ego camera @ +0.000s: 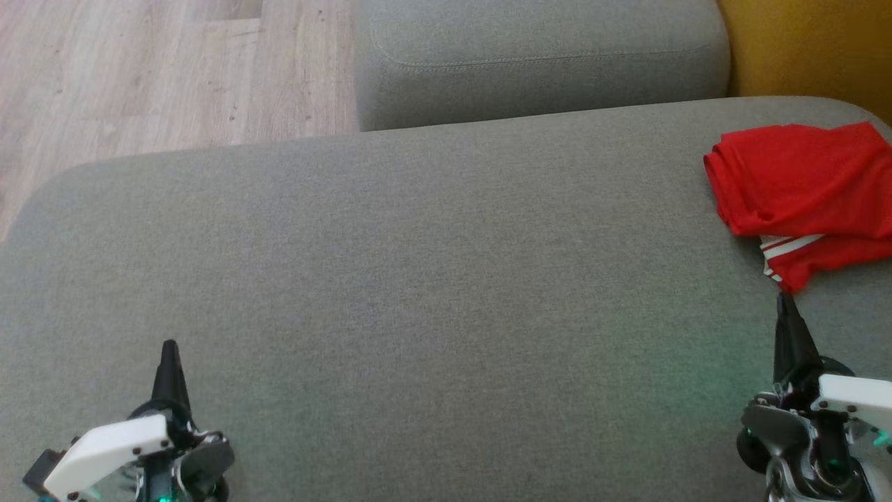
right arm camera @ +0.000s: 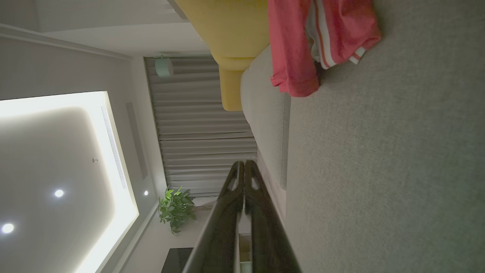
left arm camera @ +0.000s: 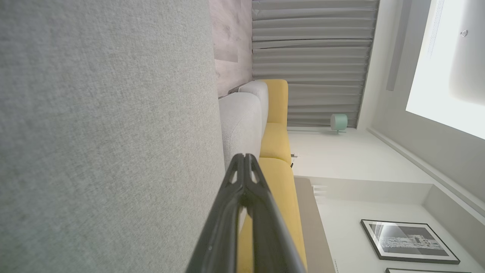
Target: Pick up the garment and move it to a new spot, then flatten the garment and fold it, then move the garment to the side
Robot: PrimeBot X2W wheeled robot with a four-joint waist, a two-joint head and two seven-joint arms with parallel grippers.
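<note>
The garment (ego camera: 801,188) is red with white stripes at a hem and lies folded in a bundle at the far right of the grey cushion (ego camera: 418,279). It also hangs at the top of the right wrist view, garment (right arm camera: 295,45). My right gripper (ego camera: 786,300) is shut, its tip just short of the garment's striped corner, holding nothing. My left gripper (ego camera: 169,345) is shut and empty at the lower left, far from the garment. The wrist views show the left gripper (left arm camera: 245,156) and the right gripper (right arm camera: 242,163) with fingers pressed together.
A second grey cushion (ego camera: 543,56) sits behind the big one. Wooden floor (ego camera: 160,70) lies at the upper left. A yellow sofa part (ego camera: 808,42) stands at the upper right. The big cushion's edge curves down on the left.
</note>
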